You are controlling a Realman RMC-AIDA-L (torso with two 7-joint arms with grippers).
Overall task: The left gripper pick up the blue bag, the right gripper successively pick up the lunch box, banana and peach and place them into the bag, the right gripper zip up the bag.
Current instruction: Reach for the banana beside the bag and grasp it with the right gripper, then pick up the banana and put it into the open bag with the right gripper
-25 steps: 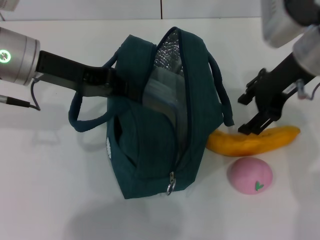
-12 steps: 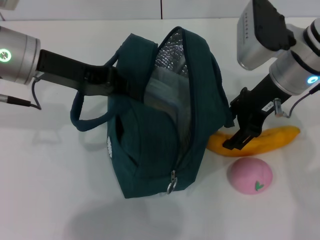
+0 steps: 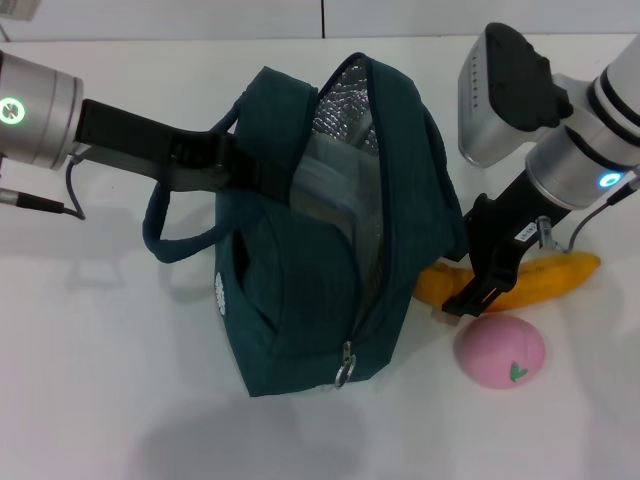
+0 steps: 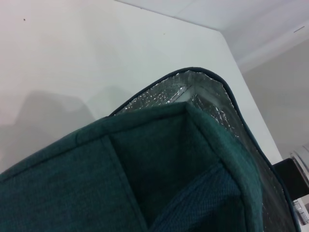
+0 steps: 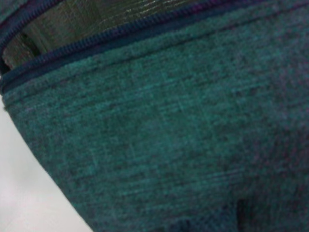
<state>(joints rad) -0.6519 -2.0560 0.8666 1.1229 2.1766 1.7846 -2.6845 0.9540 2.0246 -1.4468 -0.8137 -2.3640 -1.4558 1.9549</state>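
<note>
The blue bag [image 3: 300, 290] stands open in the middle of the head view, showing its silver lining. The clear lunch box [image 3: 328, 190] lies inside it. My left gripper [image 3: 232, 168] is shut on the bag's left rim by the handle. The left wrist view shows the blue bag [image 4: 159, 159] and its foil. To the right of the bag, my right gripper [image 3: 468, 275] is open, low over the left end of the banana [image 3: 545, 278], its fingers straddling it. The pink peach [image 3: 500, 350] lies just in front. The right wrist view is filled by the blue bag [image 5: 169, 121].
The zipper's ring pull [image 3: 343, 375] hangs at the bag's near end. One loop handle [image 3: 160, 235] droops off the bag's left side. All of this rests on a white table [image 3: 100, 380].
My right gripper has moved left and down, from above the banana's middle to its left end beside the bag. The bag, banana, peach and left arm have stayed put.
</note>
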